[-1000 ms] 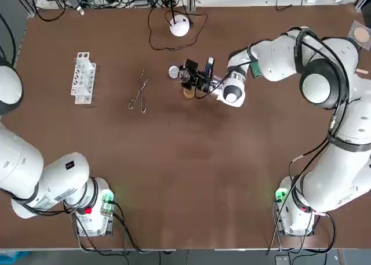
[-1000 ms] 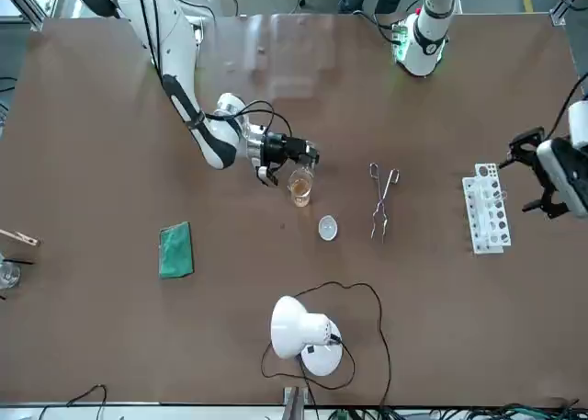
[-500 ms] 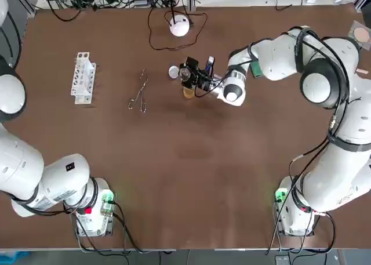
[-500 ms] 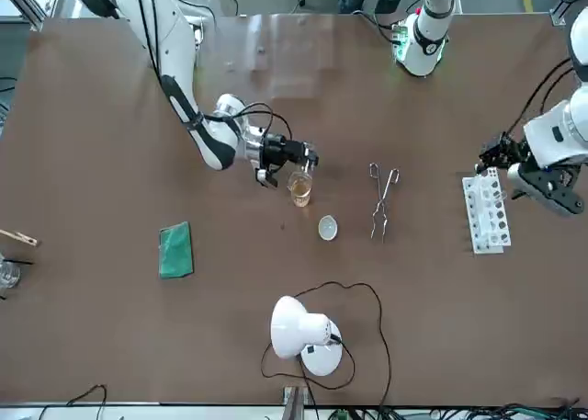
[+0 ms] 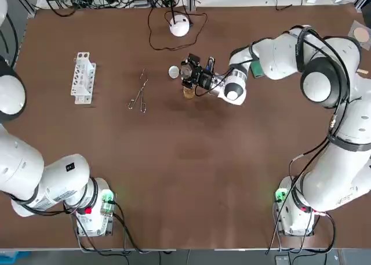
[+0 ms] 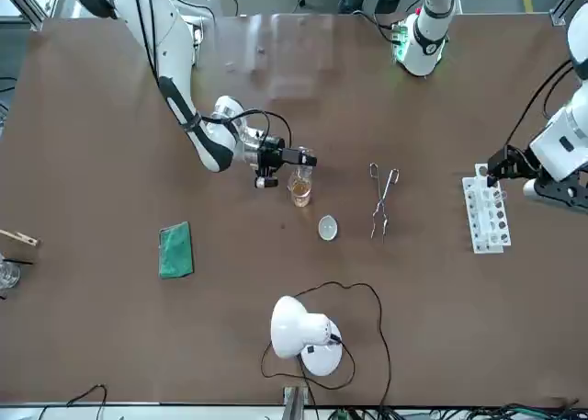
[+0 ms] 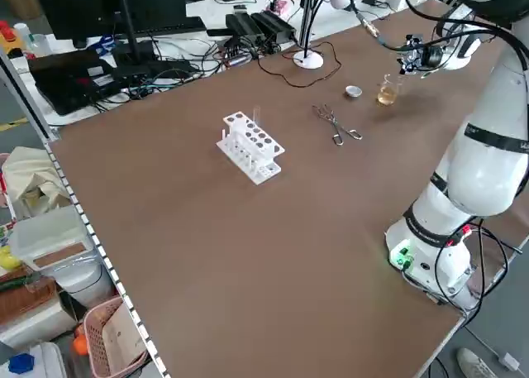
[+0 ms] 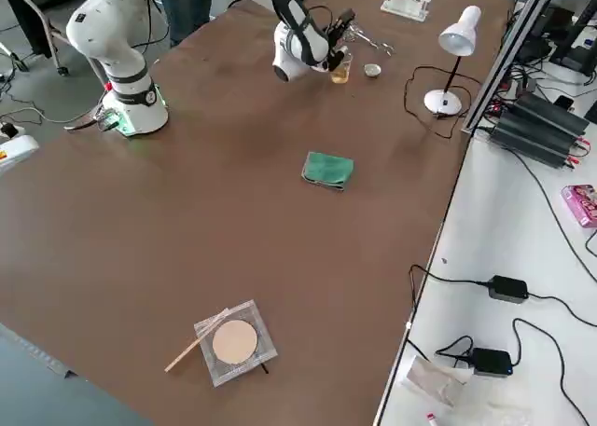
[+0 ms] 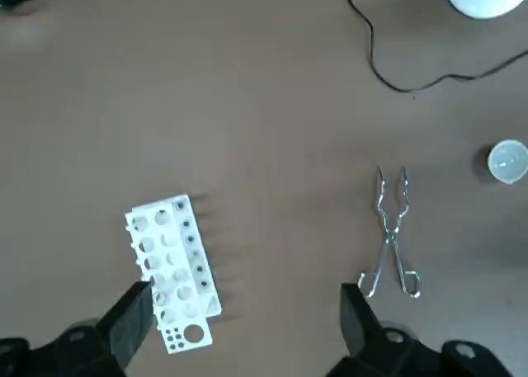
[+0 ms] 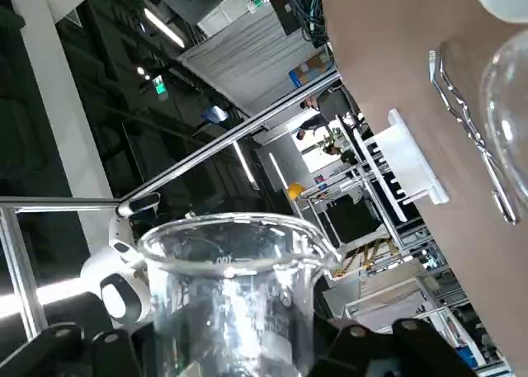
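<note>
Moved since a second ago: my right gripper has shifted slightly at the same height with its wrist turned. My left gripper has mainly turned its wrist, staying roughly above the test-tube rack.

Item 1, clear beaker: colourless glass with a rolled rim, and I see no liquid in it. It is clamped between my right gripper's fingers and held tilted off upright, above the desk near its far middle.

Item 2, amber beaker: a small glass with amber liquid in its bottom. It stands upright on the desk just below the clear beaker, in the same spot as before.

Item 3, small round dish: lies on the desk just beside the amber beaker, unmoved.

Item 4, metal tongs: lie flat between the beakers and the rack, unmoved.

Item 5, left gripper: fingers spread wide, holding nothing, hovering over the rack.
</note>
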You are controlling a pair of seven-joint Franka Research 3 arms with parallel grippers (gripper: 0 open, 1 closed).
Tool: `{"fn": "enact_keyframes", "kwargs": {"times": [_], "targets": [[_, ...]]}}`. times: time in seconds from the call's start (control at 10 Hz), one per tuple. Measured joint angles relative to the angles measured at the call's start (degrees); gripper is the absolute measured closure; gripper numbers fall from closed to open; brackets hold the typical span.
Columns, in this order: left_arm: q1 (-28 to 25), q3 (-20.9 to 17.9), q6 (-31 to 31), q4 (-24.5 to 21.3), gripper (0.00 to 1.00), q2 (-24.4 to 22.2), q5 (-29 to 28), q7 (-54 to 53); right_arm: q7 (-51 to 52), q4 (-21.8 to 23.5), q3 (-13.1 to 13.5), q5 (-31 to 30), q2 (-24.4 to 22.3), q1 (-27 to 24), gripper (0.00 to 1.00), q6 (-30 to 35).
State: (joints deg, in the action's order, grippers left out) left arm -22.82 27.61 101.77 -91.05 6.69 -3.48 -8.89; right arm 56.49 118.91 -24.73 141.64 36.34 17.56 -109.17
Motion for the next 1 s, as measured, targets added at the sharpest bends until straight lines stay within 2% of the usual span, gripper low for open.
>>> {"fn": "enact_keyframes", "kwargs": {"times": [0.3, 0.8, 0.9, 1.0], "targets": [[-0.5, -0.1, -2.6, 2.5, 0.00, -1.0, 0.0, 4.7, -3.6, 0.0, 0.0, 0.0, 0.0, -0.2, 0.61, 0.1], [-0.6, -0.3, -3.6, 2.7, 0.00, -1.0, 0.0, 5.7, -5.3, -0.1, 0.0, 0.0, 0.0, -0.5, 0.61, 0.2], [0.1, -0.6, -4.3, 3.3, 0.00, -1.0, 0.0, 5.7, -5.0, -0.1, 0.0, 0.0, 0.0, -0.5, 0.61, 0.2], [2.8, -2.9, -5.6, 4.2, 0.00, -1.0, 0.0, 5.7, -3.4, -0.2, 0.0, -0.1, -0.1, -0.5, 0.61, 0.2]]}}
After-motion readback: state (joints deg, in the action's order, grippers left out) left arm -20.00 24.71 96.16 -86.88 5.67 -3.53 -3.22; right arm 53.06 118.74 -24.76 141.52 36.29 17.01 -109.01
